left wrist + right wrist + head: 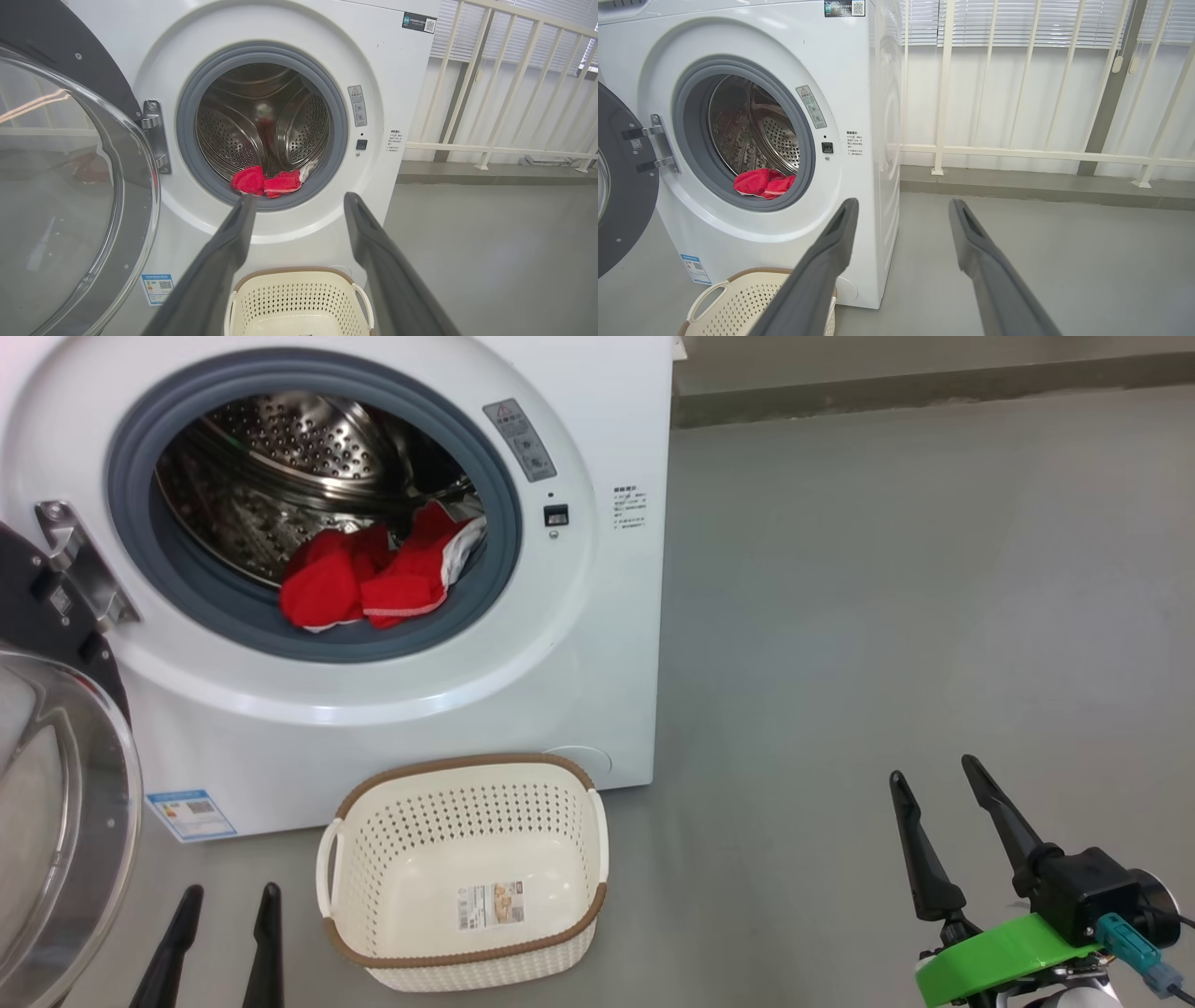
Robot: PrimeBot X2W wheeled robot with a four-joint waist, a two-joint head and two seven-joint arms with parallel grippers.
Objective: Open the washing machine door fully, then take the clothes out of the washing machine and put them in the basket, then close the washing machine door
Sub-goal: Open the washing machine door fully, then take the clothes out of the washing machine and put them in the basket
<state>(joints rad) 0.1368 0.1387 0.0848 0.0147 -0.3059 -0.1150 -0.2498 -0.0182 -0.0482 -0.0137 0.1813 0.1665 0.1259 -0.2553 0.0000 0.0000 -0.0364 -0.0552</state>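
1. Left gripper (231,892) low, just left of the basket (485,793), fingers spread wide, nothing held. Right gripper (934,771) well right over bare floor (887,569), same: wide, empty.
2. Clothes (373,579): red heap at front lip of drum (280,448) in the washing machine (616,663); washing machine door (56,803) stands open, left.
3. Likely light, limp, snaggy. Pinch the bunched top fold, not trim.
4. Both arms low, fingers aimed at machine.

1 washer (597,663), 1 basket (464,763), 2 hands (231,890) (934,769)

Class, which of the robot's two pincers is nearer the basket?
The left pincer, close beside the basket and its side handle; the right pincer stands well off to the other side, over bare floor.
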